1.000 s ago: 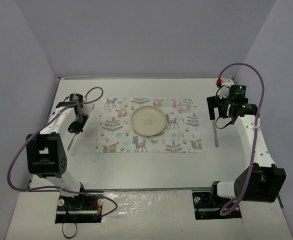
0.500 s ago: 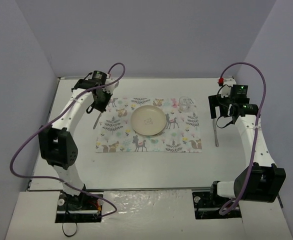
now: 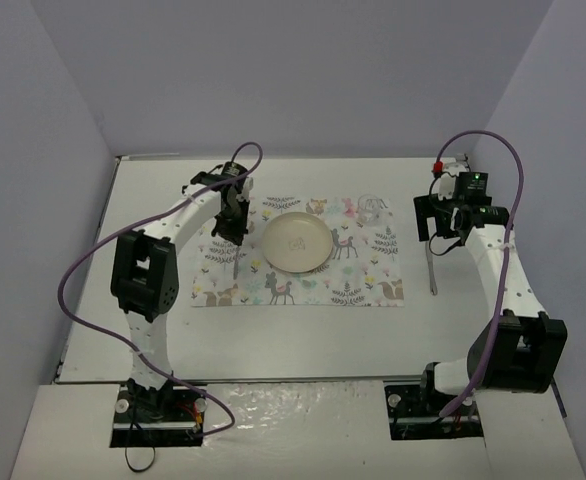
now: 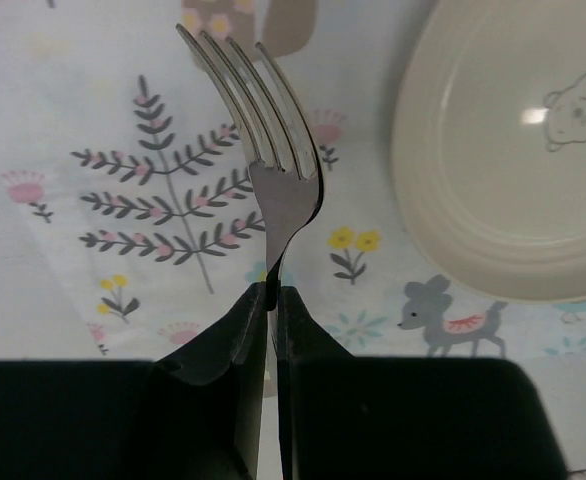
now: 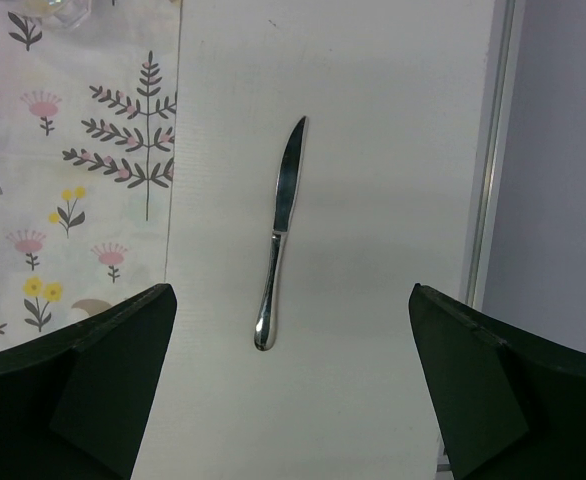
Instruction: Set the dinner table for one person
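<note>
My left gripper [image 3: 235,232] is shut on the handle of a silver fork [image 3: 236,262]. It holds the fork above the left part of the animal-print placemat [image 3: 358,285], just left of the cream plate [image 3: 296,241]. In the left wrist view the fork [image 4: 263,130] sticks out from my shut gripper [image 4: 273,295], tines forward, with the plate [image 4: 513,150] to its right. My right gripper [image 3: 441,235] is wide open and empty above a silver knife [image 3: 432,268], which lies on the white dinner table [image 3: 293,340] right of the placemat. The knife [image 5: 280,235] lies just ahead of my open right gripper [image 5: 288,390].
A small clear glass [image 3: 370,208] stands on the placemat's far right corner. Pale lilac walls enclose the table on three sides. The table's right edge rail [image 5: 488,200] runs close to the knife.
My left arm has swung right from the table's left side, carrying the fork over the placemat beside the plate. The right arm has barely moved.
</note>
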### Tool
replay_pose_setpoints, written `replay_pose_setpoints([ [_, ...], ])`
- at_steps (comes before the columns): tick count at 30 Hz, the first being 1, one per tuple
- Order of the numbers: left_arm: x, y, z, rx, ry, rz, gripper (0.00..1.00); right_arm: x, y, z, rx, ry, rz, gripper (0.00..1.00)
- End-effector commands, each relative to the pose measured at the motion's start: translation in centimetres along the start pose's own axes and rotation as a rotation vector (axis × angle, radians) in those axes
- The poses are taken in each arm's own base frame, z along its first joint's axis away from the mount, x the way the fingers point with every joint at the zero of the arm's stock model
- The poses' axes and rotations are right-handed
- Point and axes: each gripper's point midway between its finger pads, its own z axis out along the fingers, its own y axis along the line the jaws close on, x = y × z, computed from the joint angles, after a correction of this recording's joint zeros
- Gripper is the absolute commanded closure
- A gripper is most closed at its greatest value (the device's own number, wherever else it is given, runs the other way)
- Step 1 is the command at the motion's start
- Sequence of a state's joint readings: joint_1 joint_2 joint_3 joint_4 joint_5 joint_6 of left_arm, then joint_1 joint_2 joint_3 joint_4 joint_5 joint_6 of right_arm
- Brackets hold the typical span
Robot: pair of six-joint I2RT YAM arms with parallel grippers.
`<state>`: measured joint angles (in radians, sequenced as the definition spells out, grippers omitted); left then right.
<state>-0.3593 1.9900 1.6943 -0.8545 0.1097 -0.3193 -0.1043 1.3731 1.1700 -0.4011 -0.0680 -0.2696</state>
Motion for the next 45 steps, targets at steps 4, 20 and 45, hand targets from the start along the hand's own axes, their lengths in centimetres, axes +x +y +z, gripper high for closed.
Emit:
replay_pose_setpoints([
  [4, -3.3, -3.6, -0.1, 0.117, -0.105, -0.141, 1.0, 0.0, -1.1, 1.0, 0.057, -0.002, 0.013, 0.0],
  [20, -3.2, -1.5, 3.9, 0.084, -0.044, -0.18, 1.0, 0.8, -1.3, 1.7, 0.071, 0.015, 0.006, 0.0],
  [45, -3.8, 4.3, 1.2, -0.016, -0.122, -0.139, 0.25, 7.9, -0.2, 4.4, -0.006, 0.349, -0.073, 0.0],
])
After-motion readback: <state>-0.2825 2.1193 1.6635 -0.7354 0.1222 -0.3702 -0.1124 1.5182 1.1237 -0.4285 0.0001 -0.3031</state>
